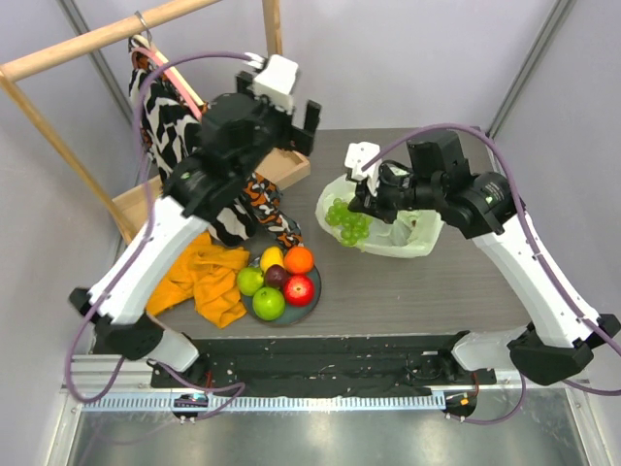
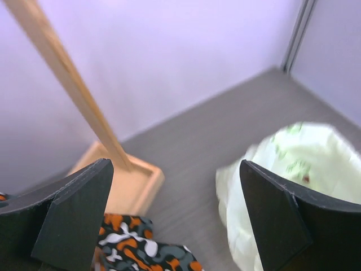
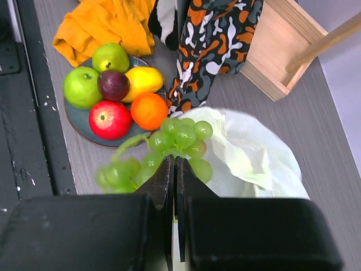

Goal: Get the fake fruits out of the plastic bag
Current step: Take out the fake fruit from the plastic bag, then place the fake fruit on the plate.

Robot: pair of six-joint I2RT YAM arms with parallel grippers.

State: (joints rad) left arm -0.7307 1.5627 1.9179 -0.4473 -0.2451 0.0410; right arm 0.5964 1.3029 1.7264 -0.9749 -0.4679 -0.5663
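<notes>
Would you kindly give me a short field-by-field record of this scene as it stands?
Right gripper: jaws shut on grape bunch, above the bag's edge
Left gripper: jaws open, raised, holding nothing
Plate: two green apples, red apple, orange, mango, purple piece
Bag: beside plate, folds hide the inside, cannot tell if empty

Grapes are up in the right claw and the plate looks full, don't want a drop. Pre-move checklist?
1. Right claw grip on grape bunch: ok, shut, bunch hanging from it.
2. Bunch clear of plastic bag: cannot tell, it hangs over the bag's edge.
3. Room on plate: not ok, six fruits crowd it.
4. Left claw out of the path: ok, open, raised at the far side.
5. Bag empty otherwise: cannot tell, folds hide the inside.
</notes>
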